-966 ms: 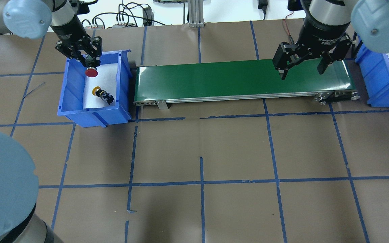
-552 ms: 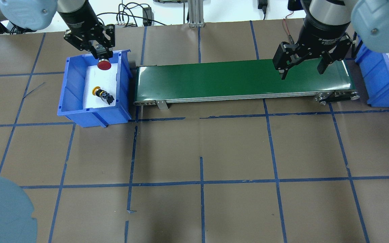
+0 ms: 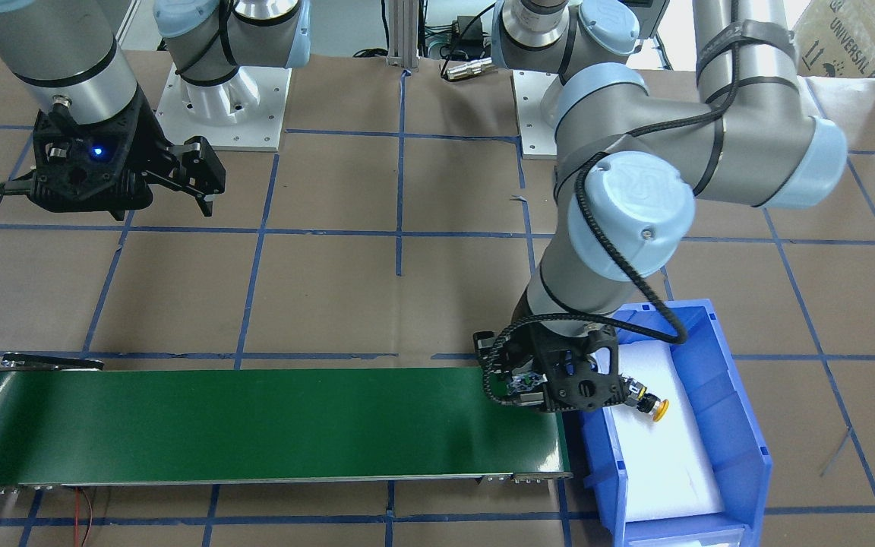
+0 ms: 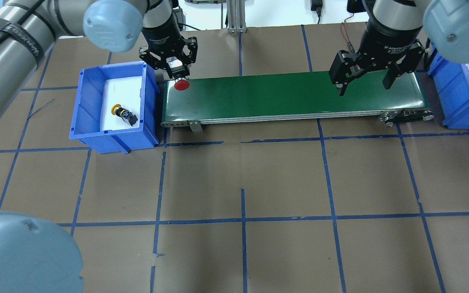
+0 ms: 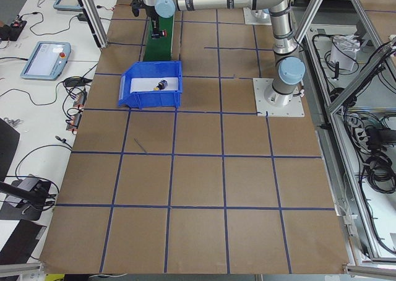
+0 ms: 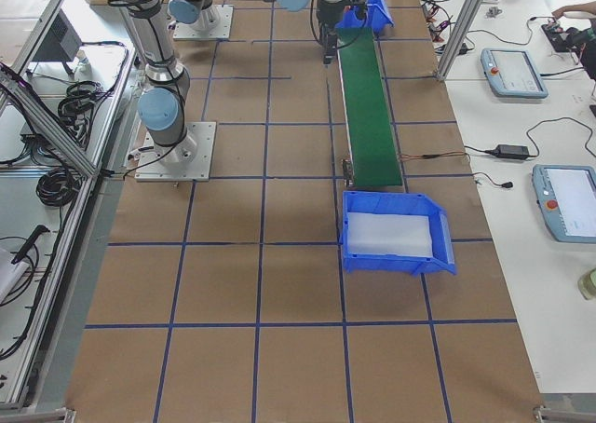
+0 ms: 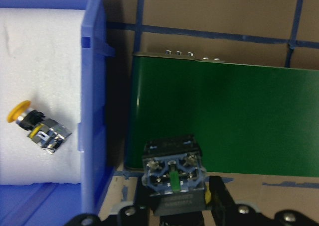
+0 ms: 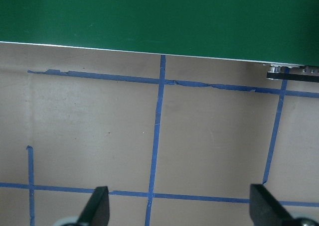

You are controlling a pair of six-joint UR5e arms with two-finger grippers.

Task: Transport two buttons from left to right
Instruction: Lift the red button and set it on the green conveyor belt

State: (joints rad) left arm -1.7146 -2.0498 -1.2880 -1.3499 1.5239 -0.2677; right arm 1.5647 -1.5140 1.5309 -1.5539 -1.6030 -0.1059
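Observation:
My left gripper (image 4: 179, 74) is shut on the red button (image 4: 182, 84) and holds it cap down just above the left end of the green conveyor belt (image 4: 291, 95). In the left wrist view I see only the button's grey contact block (image 7: 173, 172) between the fingers. The yellow button (image 4: 123, 114) lies on its side on white foam in the left blue bin (image 4: 83, 106). It also shows in the left wrist view (image 7: 39, 129) and the front-facing view (image 3: 648, 405). My right gripper (image 4: 364, 88) is open and empty over the table in front of the belt.
A second blue bin (image 4: 453, 97) lined with white foam stands past the belt's right end. Brown paper with a grid of blue tape (image 4: 242, 219) covers the table. Cables lie along the far edge (image 4: 153, 18).
My left gripper has carried the red button rightward, out of the left bin and over the conveyor's left end. The right arm and the yellow button have not moved.

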